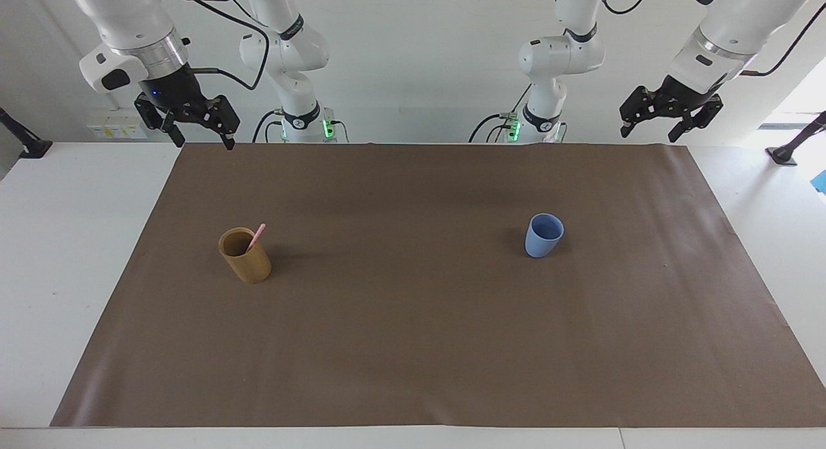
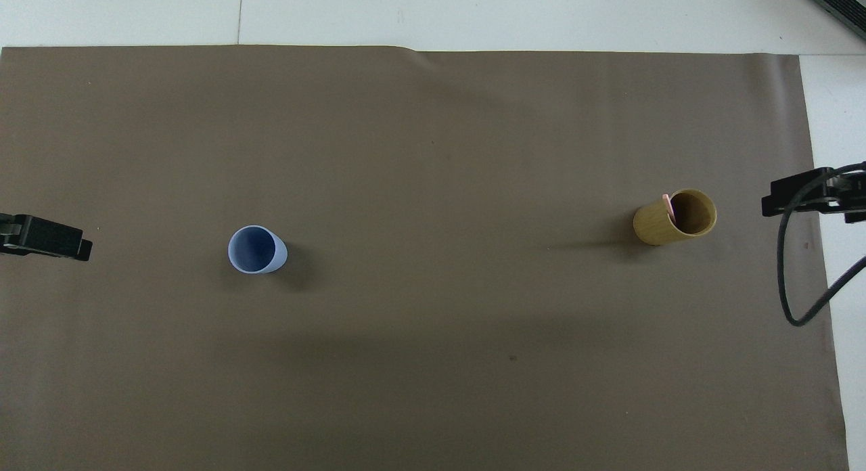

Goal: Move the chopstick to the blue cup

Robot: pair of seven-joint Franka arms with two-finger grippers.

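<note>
On the brown mat: the chopstick [image 1: 256,237] stood in the tan cup [image 1: 246,256], toward the right arm's end of the table, its pink top just clear of the rim.
Blue cup: the blue cup [image 1: 543,235] stood upright and empty toward the left arm's end, well apart from the tan cup, about level with it in distance from the robots.
Right gripper: the right gripper [image 1: 197,125] hung high over the mat toward its own end, jaws spread wide, holding nothing.
Left gripper: the left gripper [image 1: 668,113] hung high over the mat toward its own end, jaws likewise wide and empty.
Chopstick axis: long axis near upright, leaning against the rim on the side toward the blue cup; exposed end up, lower end hidden in the cup, so which end tapers could not be told.
Step in hand, judged: the left gripper's reach toward the blue cup, just begun.
Recommended method: descend from above, fingers straddling the stick's exposed top, close across the thin shaft clear of the rim, then draw out along the lean so the tan cup is not tipped.
</note>
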